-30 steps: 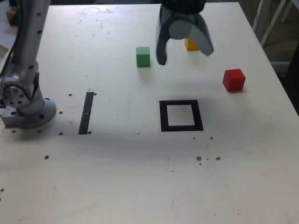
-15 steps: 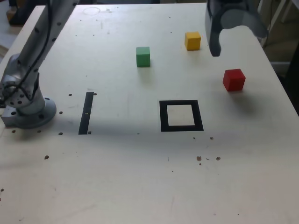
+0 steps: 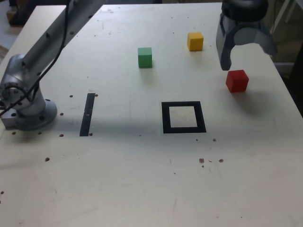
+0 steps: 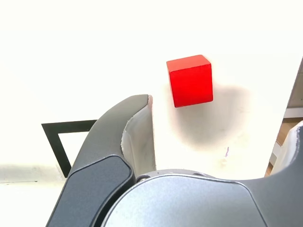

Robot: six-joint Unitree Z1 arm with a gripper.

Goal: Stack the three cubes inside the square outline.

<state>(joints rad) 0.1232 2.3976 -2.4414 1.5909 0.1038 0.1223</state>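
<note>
Above the red cube (image 3: 237,80), the claw (image 3: 246,59) hangs wide open, holding and touching nothing.

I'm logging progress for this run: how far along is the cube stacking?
Nothing is stacked yet: the square outline holds no cube. In hand: the gripper is open and empty, above the table near the red cube, seemingly lining up on it. Left: the red, the yellow cube and the green cube all sit apart on the table, each to be moved.

red cube (image 3: 237,80) | yellow cube (image 3: 195,41) | green cube (image 3: 145,57) | outline (image 3: 183,117) — black | tool (image 3: 247,53) — apparently grey
</note>
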